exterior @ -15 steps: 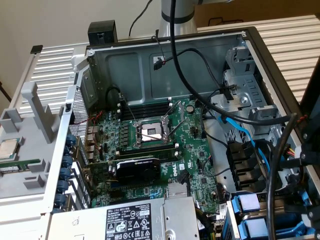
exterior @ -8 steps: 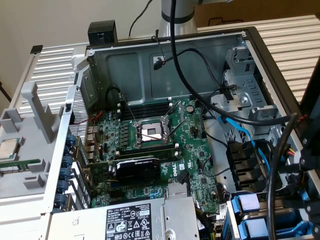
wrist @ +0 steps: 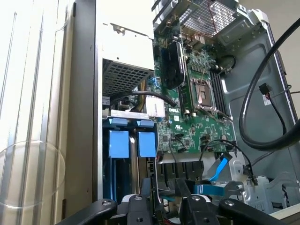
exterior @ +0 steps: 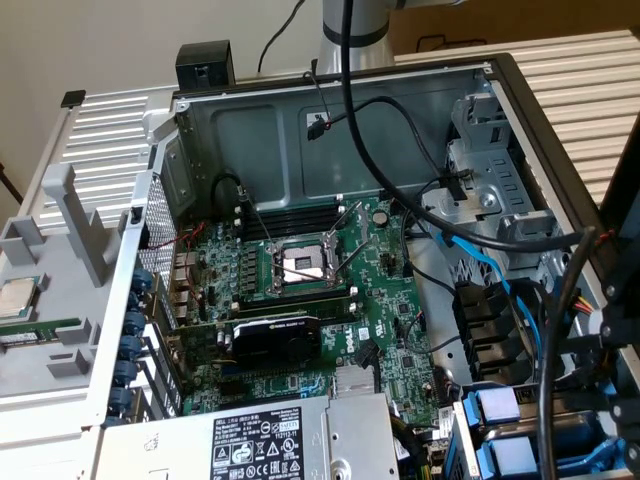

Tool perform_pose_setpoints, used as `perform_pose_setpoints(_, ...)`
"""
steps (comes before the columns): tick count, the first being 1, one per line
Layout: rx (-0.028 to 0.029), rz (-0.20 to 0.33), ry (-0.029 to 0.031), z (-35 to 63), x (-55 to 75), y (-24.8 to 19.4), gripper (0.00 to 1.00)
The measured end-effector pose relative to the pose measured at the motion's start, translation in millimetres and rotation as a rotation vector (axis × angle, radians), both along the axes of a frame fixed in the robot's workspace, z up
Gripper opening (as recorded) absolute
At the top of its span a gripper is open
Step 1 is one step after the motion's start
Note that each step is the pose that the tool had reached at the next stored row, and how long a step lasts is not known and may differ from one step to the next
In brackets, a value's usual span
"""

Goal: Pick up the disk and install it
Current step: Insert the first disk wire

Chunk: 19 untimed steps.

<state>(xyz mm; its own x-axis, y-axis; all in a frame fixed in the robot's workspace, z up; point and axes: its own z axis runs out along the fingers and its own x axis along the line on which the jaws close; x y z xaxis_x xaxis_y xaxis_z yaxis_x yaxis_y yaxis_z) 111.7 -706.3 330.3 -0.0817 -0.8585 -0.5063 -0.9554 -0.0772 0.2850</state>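
Note:
Two bright blue carrier frames [wrist: 118, 143] [wrist: 146, 143] stand side by side in the drive cage at the open computer case's corner, also seen at the exterior view's lower right as blue carriers [exterior: 500, 410]. Any disk metal inside them is hidden, so I cannot tell which holds the disk. My gripper [wrist: 164, 199] hangs close over the cage beside these carriers, above the row of black bay slots [wrist: 183, 168]. Its two black fingers [wrist: 145, 190] stand apart with a narrow gap, and nothing I can make out sits between them. The dark arm [exterior: 612, 330] enters from the exterior view's right.
The green motherboard [exterior: 300, 290] with its CPU socket [exterior: 300, 265] and a black graphics card [exterior: 275, 338] fills the case floor. A grey labelled power supply [exterior: 250, 445] lies at the front. Thick black cables [exterior: 400, 200] and blue ribbon cables [exterior: 480, 265] loop over the drive cage.

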Motion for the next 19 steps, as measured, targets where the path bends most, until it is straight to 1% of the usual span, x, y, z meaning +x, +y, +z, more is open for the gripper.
perform_pose_setpoints(2,-0.0004,0.003,0.0002,-0.2,3.6,-0.1,0.34)
perform_pose_setpoints(13,-0.0001,0.021,0.0003,-3.9,9.9,0.2,0.34)
perform_pose_setpoints(15,-0.0002,0.025,0.0003,-4.3,9.9,0.9,0.34)
perform_pose_setpoints(19,-0.0001,0.036,0.0003,-4.6,10.0,4.2,0.34)
